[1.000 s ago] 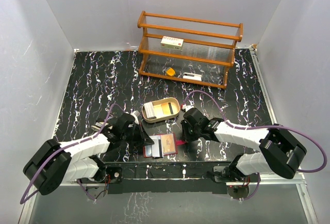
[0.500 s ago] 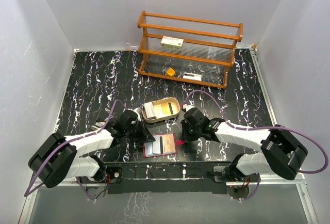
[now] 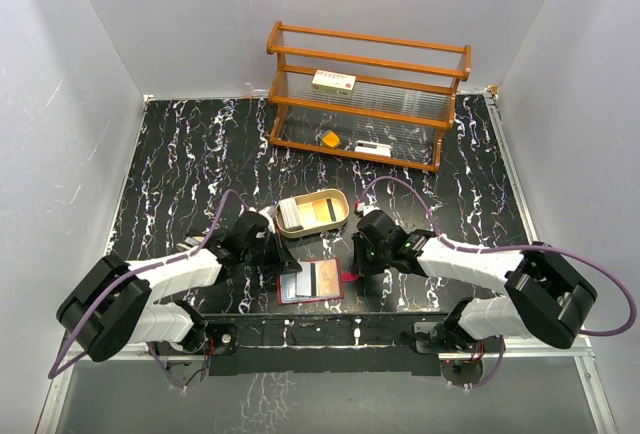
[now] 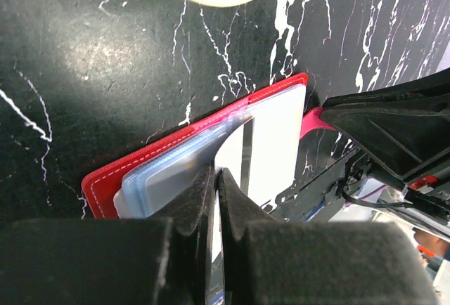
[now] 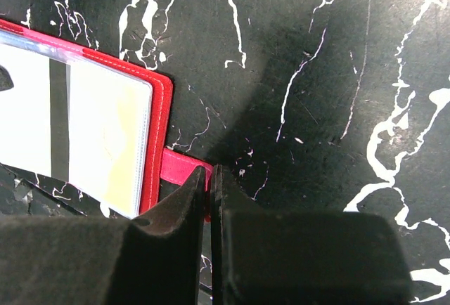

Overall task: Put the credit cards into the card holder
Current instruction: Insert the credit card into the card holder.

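a: where is the card holder?

b: the card holder (image 3: 310, 285) lies open on the table (image 3: 190, 154), close to the near edge, between my two arms. a white card (image 4: 278, 136) with a dark stripe lies on its clear pockets.

a: and your claws?

b: my left claw (image 4: 214, 176) is pressed together on that card's left end, and a thin pale sliver shows between the fingers. my right claw (image 5: 208, 173) is pinching the pink tab (image 5: 184, 166) that juts from the holder's right edge.

a: what's around?

b: the oval tray (image 3: 347, 210) sits just behind the holder, apart from it, right beside my left claw. more cards (image 3: 322, 214), white and yellow, lie inside. well behind stands a wooden rack (image 3: 368, 59) with a white box (image 3: 334, 81) on its upper shelf and an orange wedge (image 3: 329, 139) on the bottom one.

a: room to move?

b: open table stretches out behind my left arm and between tray and rack. pale walls (image 3: 60, 104) close in the left, right and far sides.

a: surfaces?

b: the table is black with white veins. the holder is red with a stitched border, and its pockets are glossy and bluish. the tray is tan with a rounded rim, and the rack's shelves are ribbed and clear.
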`<state>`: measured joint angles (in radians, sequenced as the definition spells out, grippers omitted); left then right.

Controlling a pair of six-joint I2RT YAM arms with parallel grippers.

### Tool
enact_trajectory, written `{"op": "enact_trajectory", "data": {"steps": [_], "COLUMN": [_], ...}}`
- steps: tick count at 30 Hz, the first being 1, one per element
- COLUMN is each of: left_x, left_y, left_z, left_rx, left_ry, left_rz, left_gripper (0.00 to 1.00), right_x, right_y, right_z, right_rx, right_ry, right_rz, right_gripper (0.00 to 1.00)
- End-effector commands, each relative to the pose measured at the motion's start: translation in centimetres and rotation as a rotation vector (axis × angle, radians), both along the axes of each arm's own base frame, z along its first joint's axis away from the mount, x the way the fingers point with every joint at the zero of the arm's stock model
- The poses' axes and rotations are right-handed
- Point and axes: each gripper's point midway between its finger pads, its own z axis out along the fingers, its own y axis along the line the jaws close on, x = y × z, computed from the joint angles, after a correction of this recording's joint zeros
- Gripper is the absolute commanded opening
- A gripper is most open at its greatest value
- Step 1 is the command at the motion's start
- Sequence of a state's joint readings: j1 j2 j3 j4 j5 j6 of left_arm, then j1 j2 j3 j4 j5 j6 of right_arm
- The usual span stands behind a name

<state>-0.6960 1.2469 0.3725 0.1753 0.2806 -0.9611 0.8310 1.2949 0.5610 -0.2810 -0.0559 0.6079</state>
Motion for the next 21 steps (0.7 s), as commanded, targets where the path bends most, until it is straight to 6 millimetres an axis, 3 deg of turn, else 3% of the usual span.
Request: {"op": "enact_trajectory", "data": {"steps": [1, 21], "left_x": [0.51, 0.37], "left_y": [0.55, 0.40], "left_z": [-0.41, -0.70], "left_rx": [0.085, 0.127], "left_ry": [-0.039, -0.038], "left_rz": [-0.050, -0.135], "left_gripper": [0.00, 0.00], "right_x": [0.17, 0.15], "right_y": [1.33, 1.38], "right_z": [1.12, 0.75], "right_rx": [0.074, 0.067], "right_ry": [-0.017, -0.007], "right_rz": [0.001, -0.013], "right_gripper": [0.00, 0.00]}}
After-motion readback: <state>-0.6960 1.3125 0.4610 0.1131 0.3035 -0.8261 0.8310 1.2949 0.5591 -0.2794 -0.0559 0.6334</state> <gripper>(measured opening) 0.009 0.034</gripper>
